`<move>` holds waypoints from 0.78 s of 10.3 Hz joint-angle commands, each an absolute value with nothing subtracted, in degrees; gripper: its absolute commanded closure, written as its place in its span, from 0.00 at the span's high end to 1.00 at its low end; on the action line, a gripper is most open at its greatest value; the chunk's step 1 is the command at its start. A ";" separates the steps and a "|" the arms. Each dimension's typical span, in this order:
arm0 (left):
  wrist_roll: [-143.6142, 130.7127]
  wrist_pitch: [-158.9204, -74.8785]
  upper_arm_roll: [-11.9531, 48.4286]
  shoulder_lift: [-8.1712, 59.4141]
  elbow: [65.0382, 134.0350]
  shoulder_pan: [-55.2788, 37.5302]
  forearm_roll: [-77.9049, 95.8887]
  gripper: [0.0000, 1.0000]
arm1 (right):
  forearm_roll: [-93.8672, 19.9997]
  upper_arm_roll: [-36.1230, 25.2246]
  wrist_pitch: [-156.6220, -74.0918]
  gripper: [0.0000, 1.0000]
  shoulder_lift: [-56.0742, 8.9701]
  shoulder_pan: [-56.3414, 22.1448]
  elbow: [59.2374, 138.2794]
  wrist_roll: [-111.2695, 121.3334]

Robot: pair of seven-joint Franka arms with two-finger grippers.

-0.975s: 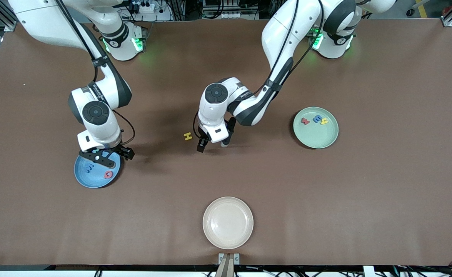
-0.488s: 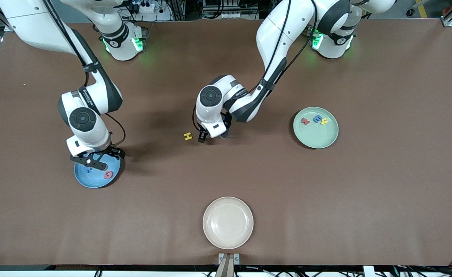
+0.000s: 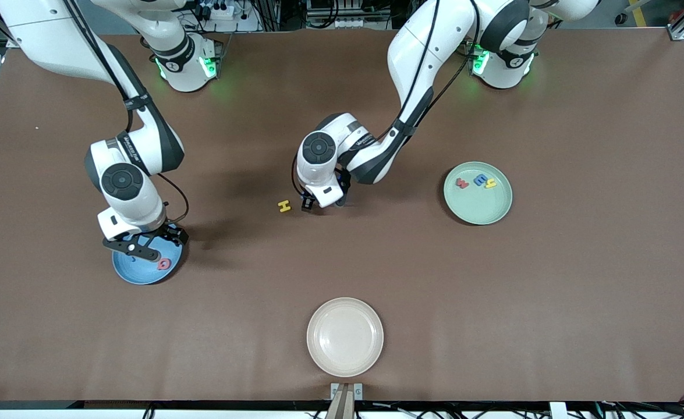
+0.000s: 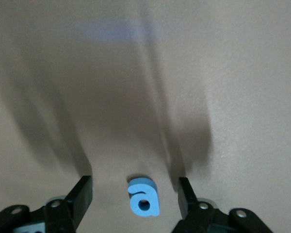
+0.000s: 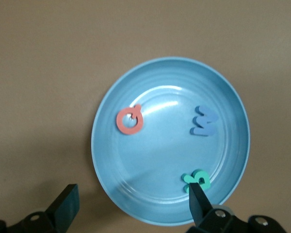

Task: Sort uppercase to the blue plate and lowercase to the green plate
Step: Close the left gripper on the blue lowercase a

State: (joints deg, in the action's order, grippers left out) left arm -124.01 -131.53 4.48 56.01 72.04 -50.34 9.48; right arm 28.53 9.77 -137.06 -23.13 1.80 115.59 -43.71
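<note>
My left gripper (image 3: 321,205) is down at the table's middle, open, its fingers (image 4: 82,193) on either side of a blue lowercase letter (image 4: 143,196) without touching it. The front view hides that letter under the hand. A yellow H (image 3: 284,206) lies just beside this gripper, toward the right arm's end. My right gripper (image 3: 144,247) hangs open and empty over the blue plate (image 5: 165,150), which holds a red Q (image 5: 130,120), a blue W (image 5: 204,121) and a teal R (image 5: 196,180). The green plate (image 3: 477,203) carries a red w (image 3: 462,183), a blue letter (image 3: 479,180) and a yellow h (image 3: 491,184).
A cream-white plate (image 3: 344,336) with nothing in it sits near the table's front edge, nearer to the front camera than the left gripper. Brown tabletop lies between the plates.
My left gripper has come down to the table around the blue letter and its fingers have narrowed a little. The right gripper has drifted a short way over the blue plate.
</note>
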 commanded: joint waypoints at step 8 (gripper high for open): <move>-124.98 -132.28 4.92 56.78 70.84 -50.98 11.08 0.41 | 28.74 10.11 -136.50 1.00 -23.47 1.85 113.91 -43.59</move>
